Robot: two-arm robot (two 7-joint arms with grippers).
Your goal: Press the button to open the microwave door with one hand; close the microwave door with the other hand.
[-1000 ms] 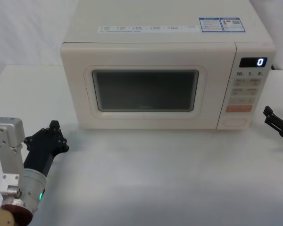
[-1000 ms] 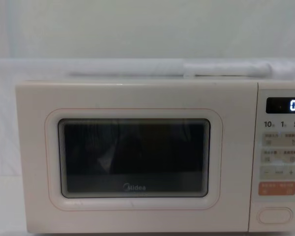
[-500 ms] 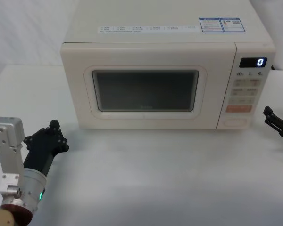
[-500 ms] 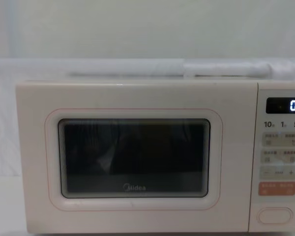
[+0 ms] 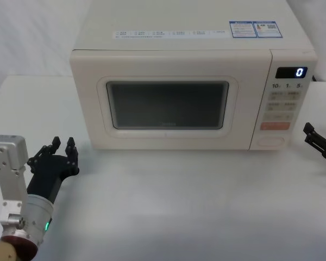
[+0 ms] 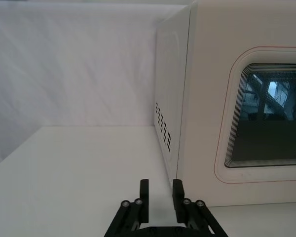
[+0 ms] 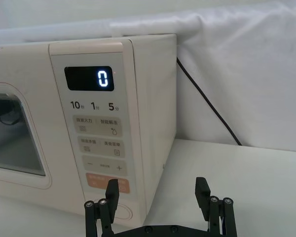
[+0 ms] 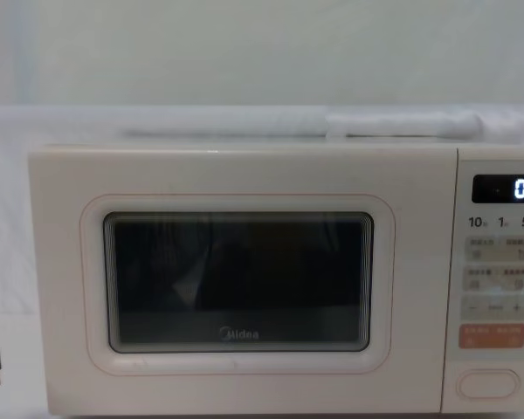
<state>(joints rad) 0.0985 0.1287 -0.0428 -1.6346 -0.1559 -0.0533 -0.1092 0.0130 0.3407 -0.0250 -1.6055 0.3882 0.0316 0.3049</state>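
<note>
The cream microwave door (image 5: 168, 103) with its dark window is closed flush with the body, also seen as the door (image 8: 236, 279) and door (image 6: 246, 123). The wide cream button (image 5: 271, 141) sits at the bottom of the control panel; it is the button (image 8: 488, 383) and, partly behind a finger, the button (image 7: 124, 211). My left gripper (image 5: 63, 143) is low on the table by the microwave's front left corner, open and holding nothing, shown as the left gripper (image 6: 161, 196). My right gripper (image 5: 318, 139) hovers right of the panel, open and holding nothing, seen as the right gripper (image 7: 157, 190).
The microwave stands on a white table (image 5: 179, 201) against a white draped backdrop. A black power cable (image 7: 207, 111) runs down behind the microwave's right side. The display (image 5: 292, 72) reads 0.
My left gripper's fingers have spread apart where before they were together. The right gripper and the door have not moved.
</note>
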